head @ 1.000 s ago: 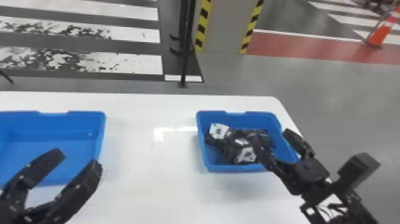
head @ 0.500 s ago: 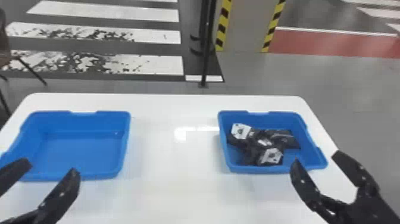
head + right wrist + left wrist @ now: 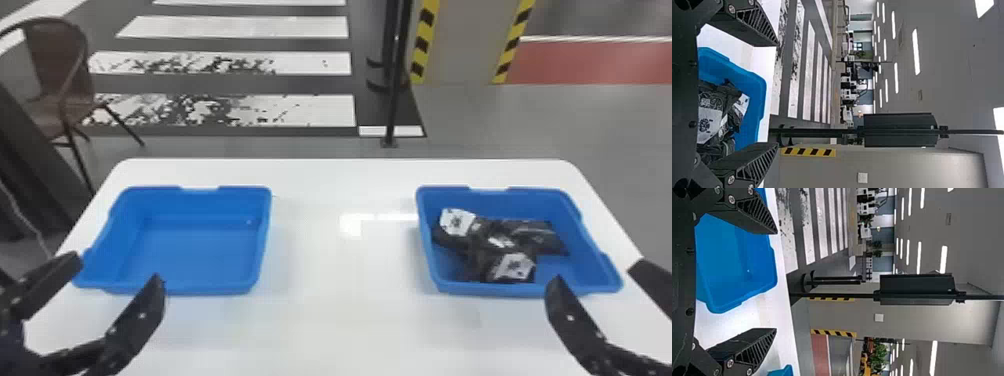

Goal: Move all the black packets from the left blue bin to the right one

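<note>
The black packets (image 3: 505,245) lie heaped on one another in the right blue bin (image 3: 585,262), ahead of the right gripper (image 3: 595,272) and to its left. The head view shows the pile from above, two white labels (image 3: 457,221) facing up, and the bin's bare floor at the pile's right. The right wrist view brings the packets closer, seen through the gap between the fingers, with dark print and crinkled film visible.

The right gripper is released, its two fingers spread wide, the inner fingertip by the bin's near rim. The left gripper (image 3: 117,269) is released too, fingers likewise apart, at the near side of the left blue bin (image 3: 195,255), whose smooth floor lies ahead of it. The left wrist view shows that bin past its fingers and, farther off to the gripper's right, a corner of the right bin.

Both bins stand on the white table (image 3: 340,315). In the head view a brown chair (image 3: 57,75) stands beyond the left gripper, out to its left. Farther ahead of both grippers is a black pole (image 3: 395,100); the wrist views add the dark panel (image 3: 916,290) it carries and strip lights (image 3: 915,51) on the ceiling.
</note>
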